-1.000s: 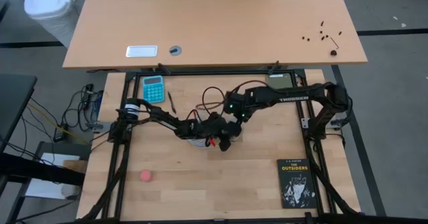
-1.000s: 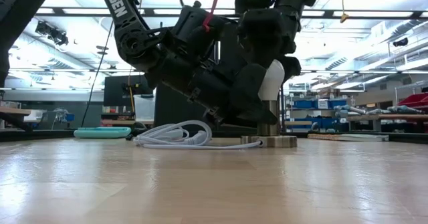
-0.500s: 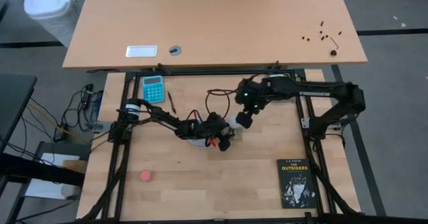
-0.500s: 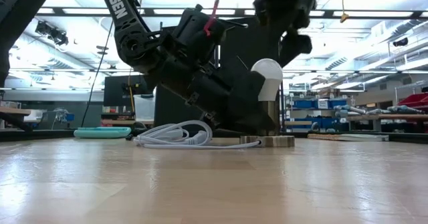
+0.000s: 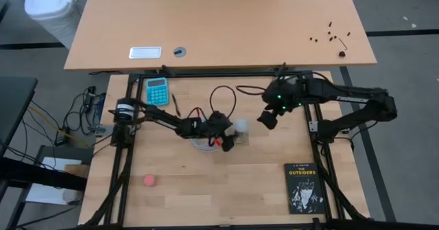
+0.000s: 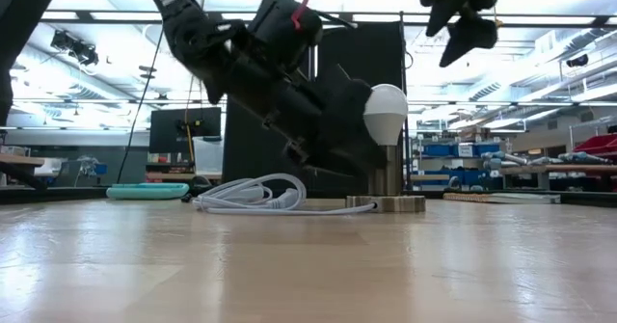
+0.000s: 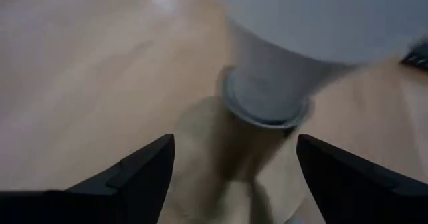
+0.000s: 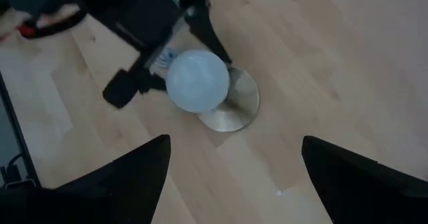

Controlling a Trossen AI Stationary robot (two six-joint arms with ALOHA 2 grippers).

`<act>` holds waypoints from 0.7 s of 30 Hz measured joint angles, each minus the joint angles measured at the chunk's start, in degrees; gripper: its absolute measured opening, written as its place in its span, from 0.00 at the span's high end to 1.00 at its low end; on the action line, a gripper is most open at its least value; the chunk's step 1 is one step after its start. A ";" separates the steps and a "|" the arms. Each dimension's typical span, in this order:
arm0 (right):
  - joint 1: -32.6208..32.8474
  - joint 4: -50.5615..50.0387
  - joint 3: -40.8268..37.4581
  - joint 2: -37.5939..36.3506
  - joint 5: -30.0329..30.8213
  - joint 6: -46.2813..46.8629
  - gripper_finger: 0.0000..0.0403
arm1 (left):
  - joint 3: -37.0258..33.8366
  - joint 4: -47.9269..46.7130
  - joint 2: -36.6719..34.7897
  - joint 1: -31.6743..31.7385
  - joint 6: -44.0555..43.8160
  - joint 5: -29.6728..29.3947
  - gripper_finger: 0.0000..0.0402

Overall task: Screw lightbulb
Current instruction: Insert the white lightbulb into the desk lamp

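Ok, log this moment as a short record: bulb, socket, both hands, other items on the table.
lightbulb: upright in the socket, nothing gripping it
socket disc: flat on the table, white cord lying beside it
left hand: open, right beside the bulb, fingers either side of its base
right hand: open, raised above the table, off to the bulb's side
other items: calculator, book, small pink ball
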 joint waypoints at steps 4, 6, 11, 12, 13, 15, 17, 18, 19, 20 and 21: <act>1.79 5.77 -5.60 -3.85 0.14 3.74 0.14 | 0.00 -8.79 -4.76 0.15 2.45 0.02 0.21; 3.14 9.07 -8.39 -5.58 1.02 6.06 0.14 | -0.02 -12.30 -7.40 0.04 3.43 1.72 0.21; 7.13 18.91 -15.97 -8.53 3.11 11.28 0.14 | 0.03 -23.45 -14.55 0.09 0.91 6.79 0.21; 7.80 21.26 -17.48 -8.89 3.25 12.57 0.14 | -0.02 -25.83 -15.98 0.11 -0.60 7.61 0.21; 8.36 23.98 -18.87 -9.11 3.26 13.87 0.14 | -0.02 -26.95 -17.60 0.11 -2.47 8.39 0.21; 9.19 30.49 -21.45 -9.36 3.28 16.73 0.14 | -0.02 -29.50 -20.60 0.11 -6.53 10.62 0.21; 9.49 36.29 -23.06 -9.36 3.30 19.27 0.14 | 0.04 -30.40 -23.30 0.21 -9.86 13.30 0.21; 9.42 38.04 -23.35 -9.21 3.37 20.03 0.14 | 0.04 -31.00 -24.18 0.35 -11.14 14.47 0.21; 9.12 39.70 -23.39 -8.84 3.81 20.66 0.14 | 0.04 -31.15 -25.21 0.51 -12.31 15.89 0.21; 8.79 40.11 -23.33 -8.55 4.44 21.25 0.14 | 0.04 -31.77 -26.07 0.82 -12.85 17.44 0.21; 8.48 39.42 -23.19 -8.45 5.05 21.78 0.14 | 0.04 -32.50 -26.74 1.18 -13.46 18.93 0.21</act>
